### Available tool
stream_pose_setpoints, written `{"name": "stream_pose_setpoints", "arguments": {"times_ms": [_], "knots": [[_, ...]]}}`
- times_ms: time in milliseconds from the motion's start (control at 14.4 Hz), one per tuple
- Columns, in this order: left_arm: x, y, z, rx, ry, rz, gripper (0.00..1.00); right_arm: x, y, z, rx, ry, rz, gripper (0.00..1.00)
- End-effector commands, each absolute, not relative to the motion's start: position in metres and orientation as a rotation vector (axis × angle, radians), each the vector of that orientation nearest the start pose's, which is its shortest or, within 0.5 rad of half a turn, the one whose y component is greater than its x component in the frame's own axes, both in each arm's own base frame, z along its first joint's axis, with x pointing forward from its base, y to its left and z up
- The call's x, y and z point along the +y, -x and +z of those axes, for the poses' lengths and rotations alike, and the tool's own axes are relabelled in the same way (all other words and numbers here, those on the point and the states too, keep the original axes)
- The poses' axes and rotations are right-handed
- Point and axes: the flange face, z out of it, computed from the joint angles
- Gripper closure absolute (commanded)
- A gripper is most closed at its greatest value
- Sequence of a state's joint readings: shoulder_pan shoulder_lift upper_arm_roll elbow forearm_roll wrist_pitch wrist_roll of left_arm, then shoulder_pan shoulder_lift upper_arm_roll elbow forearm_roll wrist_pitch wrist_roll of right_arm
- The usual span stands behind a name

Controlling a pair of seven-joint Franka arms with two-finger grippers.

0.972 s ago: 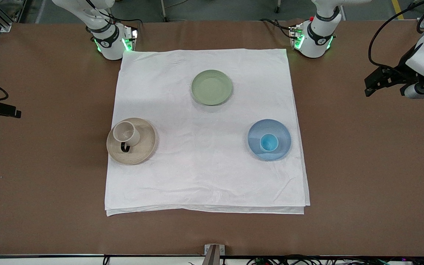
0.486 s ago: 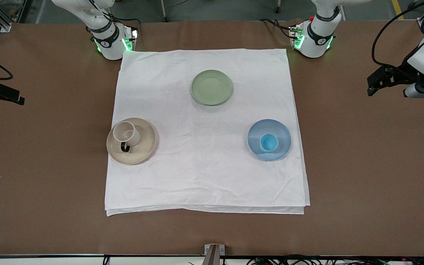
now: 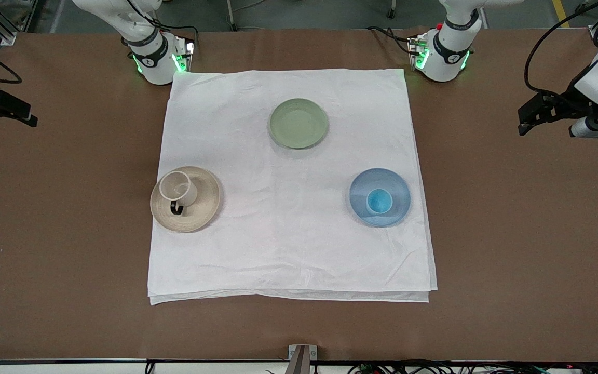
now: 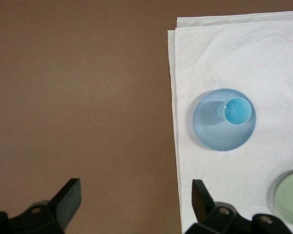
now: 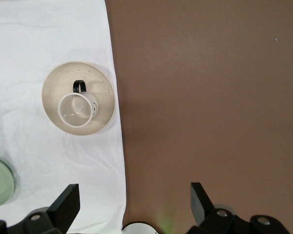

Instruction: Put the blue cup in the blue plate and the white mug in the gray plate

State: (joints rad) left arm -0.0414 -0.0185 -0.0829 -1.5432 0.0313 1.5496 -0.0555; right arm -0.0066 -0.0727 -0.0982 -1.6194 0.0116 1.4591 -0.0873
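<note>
The blue cup (image 3: 379, 201) stands upright in the blue plate (image 3: 400, 200) on the white cloth, toward the left arm's end. The white mug (image 3: 177, 188) stands upright on the gray plate (image 3: 205, 200), toward the right arm's end, with its dark handle pointing to the front camera. My left gripper (image 3: 525, 117) is open and empty over bare table past the cloth's edge. My right gripper (image 3: 26, 117) is open and empty over bare table at the other end. The left wrist view shows the cup (image 4: 237, 110) in its plate (image 4: 207, 126). The right wrist view shows the mug (image 5: 77, 109) on its plate (image 5: 100, 87).
A green plate (image 3: 298, 123) lies empty on the white cloth (image 3: 288, 249), farther from the front camera than the other two plates. Both arm bases stand at the table's edge by the cloth's corners. Brown tabletop surrounds the cloth.
My right gripper has moved over the bare table toward the robots' edge. My left gripper shifted slightly, then held still. The cup, mug and plates have not moved.
</note>
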Motion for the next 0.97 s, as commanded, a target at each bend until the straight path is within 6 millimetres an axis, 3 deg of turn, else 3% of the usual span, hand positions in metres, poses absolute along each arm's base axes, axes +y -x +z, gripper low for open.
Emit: {"name": "stream_pose_setpoints", "arguments": {"times_ms": [0, 903], "knots": [[-0.062, -0.539, 0.653, 0.136, 3.124, -0.059, 0.00, -0.054, -0.504, 0.640, -0.002, 3.151, 0.068, 0.00], [-0.058, -0.543, 0.658, 0.111, 3.121, -0.074, 0.00, -0.056, -0.500, 0.654, -0.022, 3.137, 0.068, 0.00]]}}
